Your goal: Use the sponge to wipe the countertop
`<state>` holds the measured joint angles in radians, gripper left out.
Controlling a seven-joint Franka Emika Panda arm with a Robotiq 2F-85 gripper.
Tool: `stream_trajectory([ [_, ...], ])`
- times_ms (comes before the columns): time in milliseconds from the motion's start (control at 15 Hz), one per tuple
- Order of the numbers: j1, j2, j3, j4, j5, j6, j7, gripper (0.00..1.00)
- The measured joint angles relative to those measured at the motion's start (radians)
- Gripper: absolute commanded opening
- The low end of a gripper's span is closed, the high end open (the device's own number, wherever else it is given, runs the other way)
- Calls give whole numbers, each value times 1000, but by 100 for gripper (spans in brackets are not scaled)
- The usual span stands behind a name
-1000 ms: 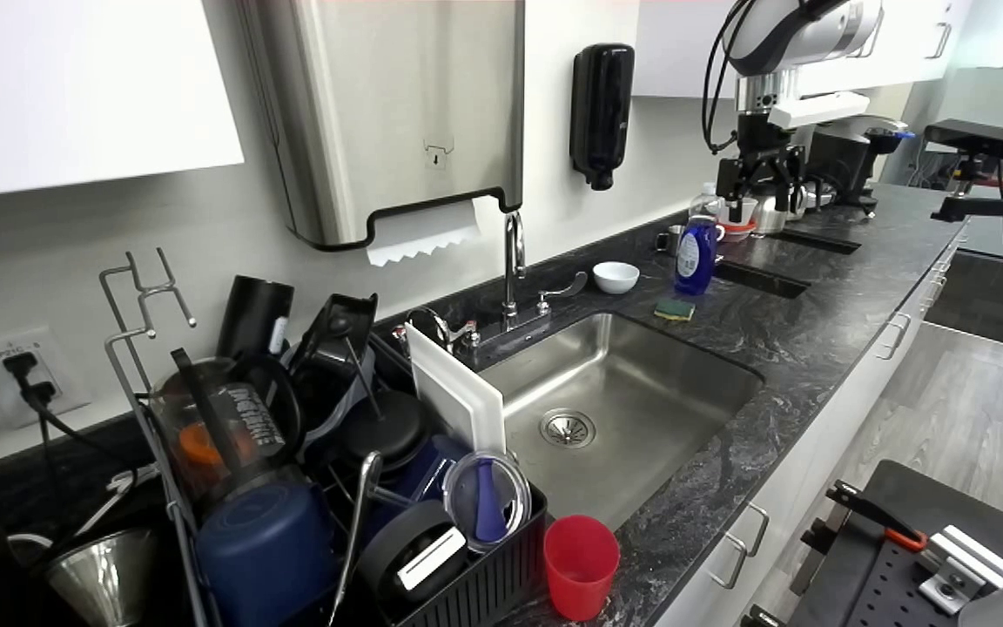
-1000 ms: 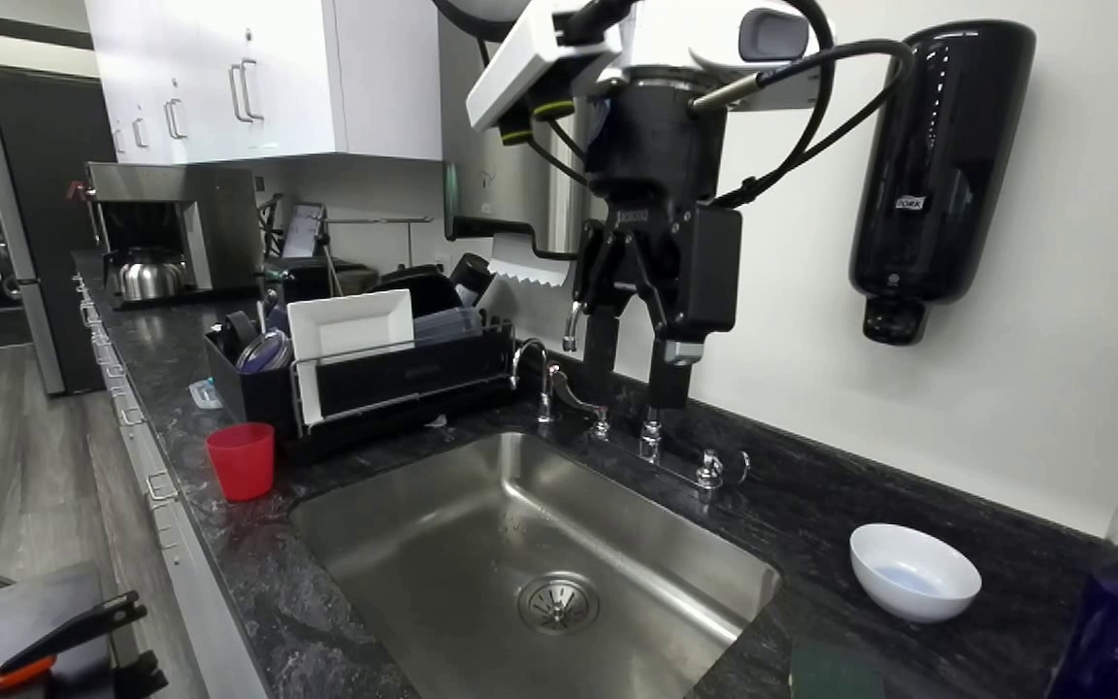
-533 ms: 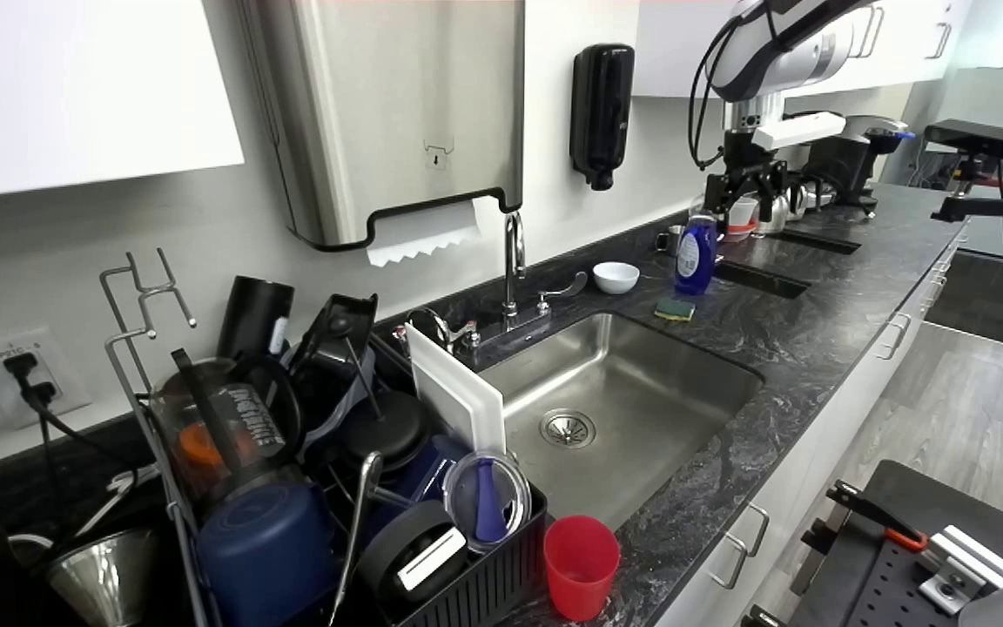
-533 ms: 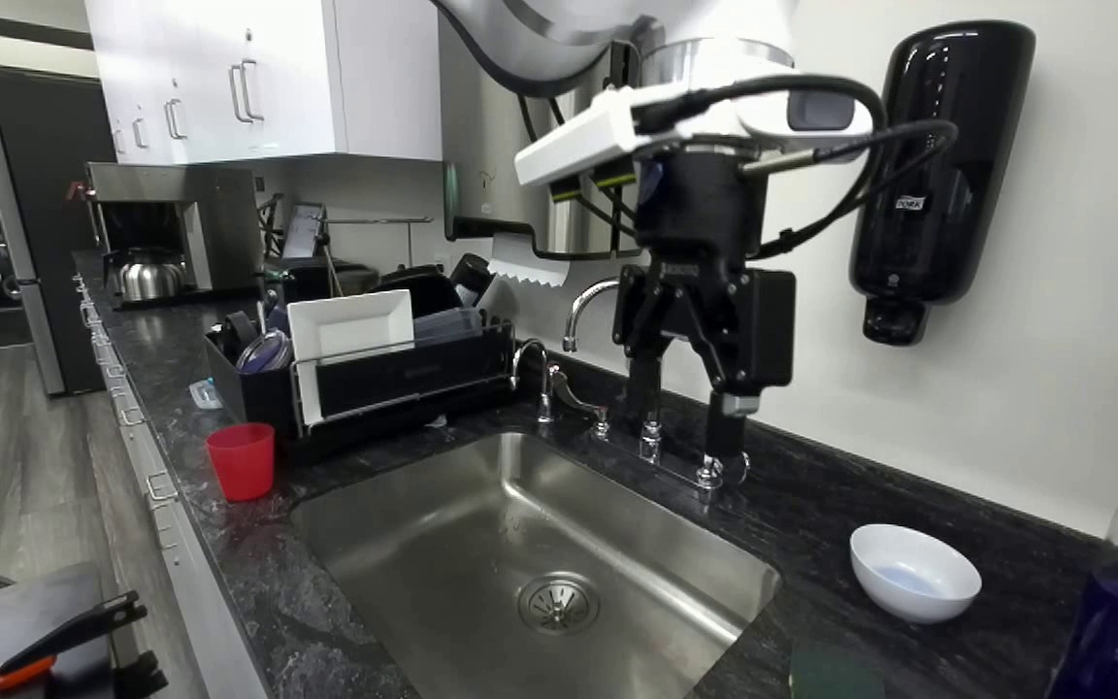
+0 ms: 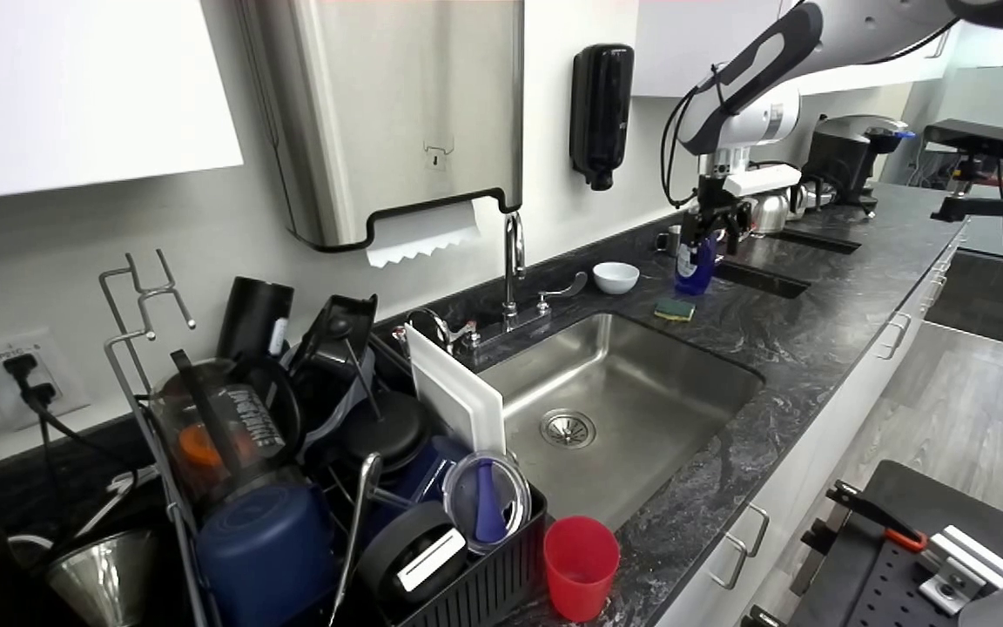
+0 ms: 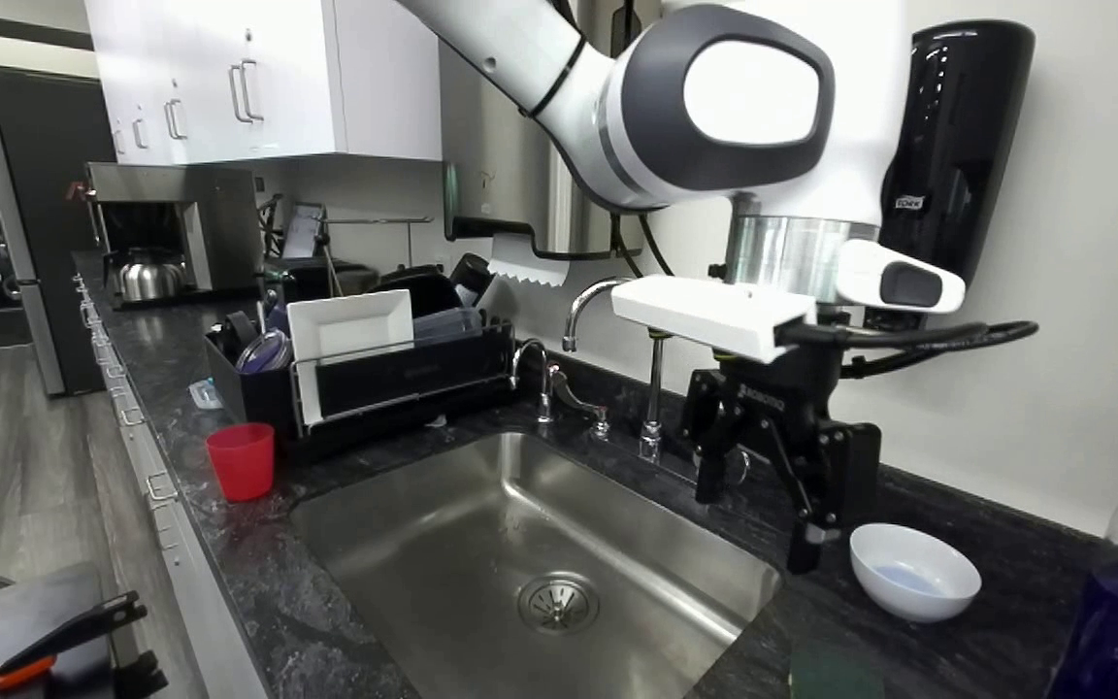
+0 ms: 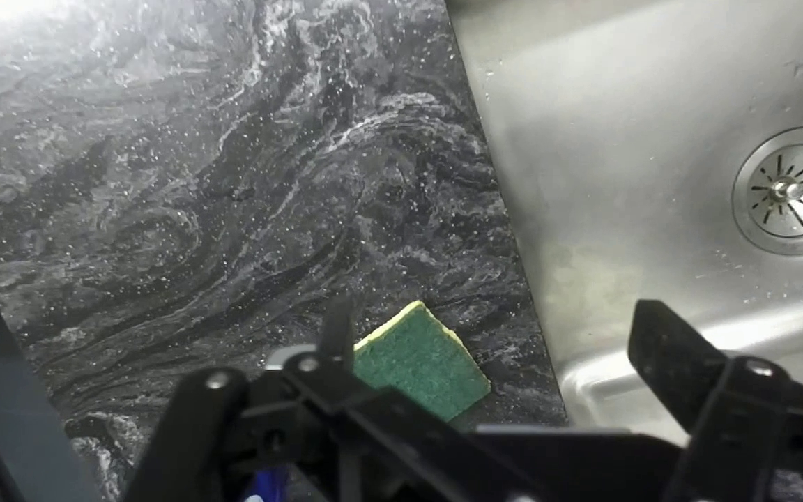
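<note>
The sponge (image 7: 422, 362), green on top with a yellow edge, lies flat on the dark speckled countertop (image 7: 234, 174), close to the basin's edge. In an exterior view the same sponge (image 5: 674, 310) sits between the sink and the soap bottle; elsewhere only part of the sponge (image 6: 836, 672) shows at the frame's bottom. My gripper (image 7: 492, 324) is open, its fingers far apart and nothing between them. It hangs above the counter, with one finger partly covering the sponge in the wrist view. In the exterior views the gripper (image 6: 758, 524) (image 5: 713, 246) is well above the surface.
A white bowl (image 6: 913, 573) stands near the gripper by the wall. Beside it is a blue soap bottle (image 5: 695, 274). The steel sink (image 5: 641, 409) is inset next to the sponge, with a faucet (image 6: 654, 388) behind. A red cup (image 5: 582, 566) and full dish rack (image 6: 404, 374) stand beyond it.
The arm has come down and moved across toward the bowl and sponge, passing in front of the soap bottle in an exterior view. The gripper has stayed open; the sponge has not moved.
</note>
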<state>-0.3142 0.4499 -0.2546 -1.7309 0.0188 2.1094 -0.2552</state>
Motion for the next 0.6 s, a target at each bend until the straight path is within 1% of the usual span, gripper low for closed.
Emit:
stream_trajectory([
  [333,-39,108,36,104,16,0,-8,100],
  [600,-68,193,47,179,20,-1,-8,100],
])
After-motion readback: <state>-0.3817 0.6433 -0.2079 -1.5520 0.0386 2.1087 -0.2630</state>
